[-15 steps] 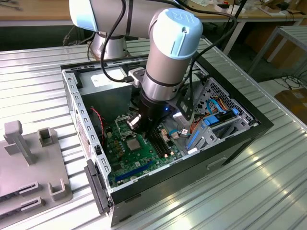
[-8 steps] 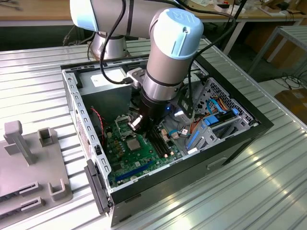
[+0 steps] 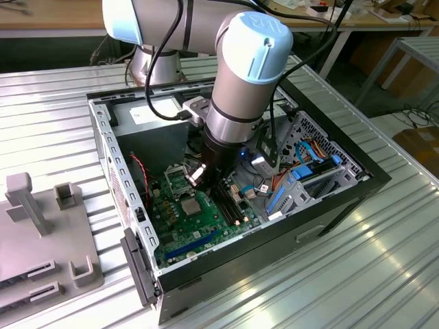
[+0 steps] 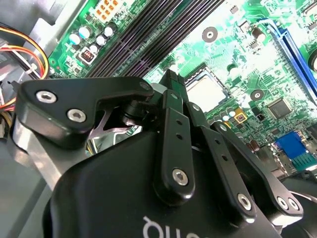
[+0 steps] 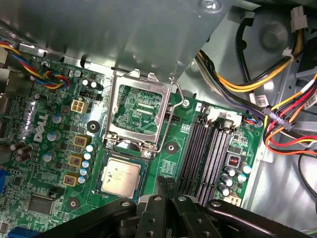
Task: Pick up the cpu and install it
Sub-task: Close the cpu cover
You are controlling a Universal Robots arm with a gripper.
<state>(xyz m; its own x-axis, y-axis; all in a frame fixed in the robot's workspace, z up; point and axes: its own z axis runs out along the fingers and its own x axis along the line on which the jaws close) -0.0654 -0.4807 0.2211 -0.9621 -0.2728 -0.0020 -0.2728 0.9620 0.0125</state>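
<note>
**CPU in socket, gripper tips together just beside it**

Fixture first: a pale grey plastic fixture block with upright posts sits at the exterior view's left on the ribbed silver metal table. To its right lies the open black-and-grey computer case, with the green motherboard flat on its floor. The grey robot arm with light-blue joint caps reaches down into the case over the board.

On the board, the hollow square metal socket frame is hinged up and open. Just beside it the cpu, a small flat square chip with a silver-grey top, lies flat in the socket opening, level with the board.

The black gripper hangs just beside the cpu, on the side toward the long black memory slots. Its slim fingers look pressed together with nothing between them, though the linkage hides part of the tips. Whether the tips touch the board cannot be told.

A long blue expansion slot runs along the board near the case's front wall. Farther toward the exterior view's right, past the memory slots, is a drive bay with blue plastic parts. A bundle of yellow, orange and black cables lies off the board's edge beyond the memory slots in the first wrist view.
</note>
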